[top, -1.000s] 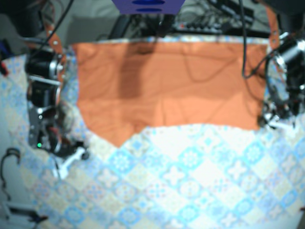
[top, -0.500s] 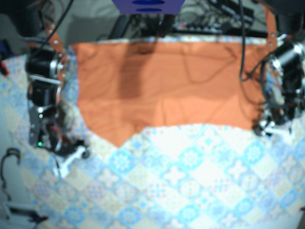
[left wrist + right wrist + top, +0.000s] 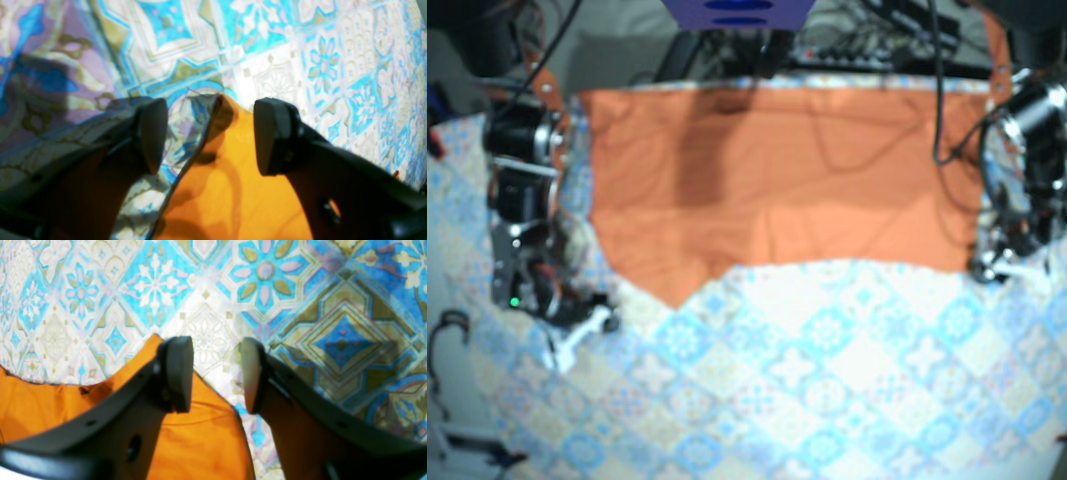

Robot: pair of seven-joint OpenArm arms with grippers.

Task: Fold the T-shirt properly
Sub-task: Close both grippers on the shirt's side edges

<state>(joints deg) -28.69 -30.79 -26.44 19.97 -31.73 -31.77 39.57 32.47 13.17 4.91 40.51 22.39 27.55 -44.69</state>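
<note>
Your L jaws: wide open, empty, straddling T-shirt (image 3: pixel 233 186) corner | R jaws: open, empty, corner tip just outside gap | its long axis runs arm-to-arm.

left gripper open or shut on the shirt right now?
Open. In the left wrist view the left gripper has its fingers wide apart. The T-shirt corner lies between them unclamped, and tablecloth shows in the gap.

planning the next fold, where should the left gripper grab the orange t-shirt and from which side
Probably the T-shirt corner tip, lying flat within the open left gripper. Come down from above, straddling its edge on the tablecloth: the cloth is thin there.
</note>
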